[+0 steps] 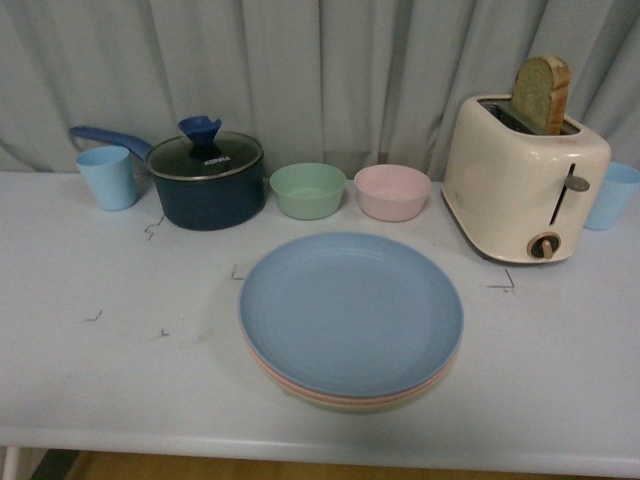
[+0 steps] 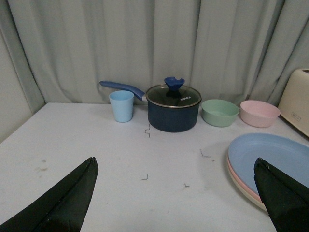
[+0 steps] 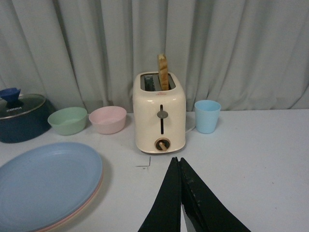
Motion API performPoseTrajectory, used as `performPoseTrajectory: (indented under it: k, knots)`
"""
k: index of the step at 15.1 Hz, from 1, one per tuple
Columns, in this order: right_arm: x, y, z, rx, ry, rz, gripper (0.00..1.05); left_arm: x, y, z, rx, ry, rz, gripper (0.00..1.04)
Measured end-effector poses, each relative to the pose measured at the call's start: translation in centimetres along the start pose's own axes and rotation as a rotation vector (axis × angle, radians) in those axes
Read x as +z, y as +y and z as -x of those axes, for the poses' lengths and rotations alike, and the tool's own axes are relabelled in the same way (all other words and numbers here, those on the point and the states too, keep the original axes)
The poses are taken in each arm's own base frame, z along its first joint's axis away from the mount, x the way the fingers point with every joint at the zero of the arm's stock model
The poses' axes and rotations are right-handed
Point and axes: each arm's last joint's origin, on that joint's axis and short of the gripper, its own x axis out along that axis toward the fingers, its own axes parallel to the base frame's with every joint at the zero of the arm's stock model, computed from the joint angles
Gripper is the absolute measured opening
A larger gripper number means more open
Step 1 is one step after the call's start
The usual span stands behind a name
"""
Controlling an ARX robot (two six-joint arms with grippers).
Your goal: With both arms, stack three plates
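Observation:
The three plates lie in one stack at the table's front centre. The light blue plate is on top, a pink plate's rim shows under it and a cream plate's rim is at the bottom. The stack also appears in the left wrist view and the right wrist view. My left gripper is open above bare table, left of the stack, holding nothing. My right gripper is shut and empty, to the right of the stack and in front of the toaster. Neither arm shows in the front view.
Along the back stand a light blue cup, a dark blue lidded pot, a green bowl, a pink bowl, a cream toaster holding a bread slice, and another blue cup. A curtain hangs behind.

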Motion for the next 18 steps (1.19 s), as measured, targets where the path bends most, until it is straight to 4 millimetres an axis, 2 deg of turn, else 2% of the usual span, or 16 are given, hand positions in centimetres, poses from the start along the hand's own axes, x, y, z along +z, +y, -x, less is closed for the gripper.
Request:
performPoseTrajectory:
  k: [7, 8, 9, 12, 13, 18]
  knots:
    - [0.0, 0.0, 1.0, 0.0, 0.0, 0.0, 0.02, 0.0, 0.0, 0.0, 0.0, 0.0, 0.0, 0.98]
    - [-0.6, 0.0, 1.5, 0.0, 0.049, 0.0, 0.02, 0.0, 0.0, 0.0, 0.0, 0.0, 0.0, 0.98]
    - [-0.2, 0.0, 2.1, 0.003, -0.002, 0.0, 0.02, 0.0, 0.0, 0.0, 0.0, 0.0, 0.0, 0.98]
    - [-0.3, 0.0, 2.1, 0.003, 0.007, 0.0, 0.02, 0.0, 0.0, 0.0, 0.0, 0.0, 0.0, 0.98]
    - [-0.3, 0.0, 2.1, 0.003, 0.007, 0.001, 0.11, 0.0, 0.0, 0.0, 0.0, 0.0, 0.0, 0.98]
    - [-0.3, 0.0, 2.1, 0.003, 0.007, 0.001, 0.8, 0.0, 0.0, 0.0, 0.0, 0.0, 0.0, 0.98]
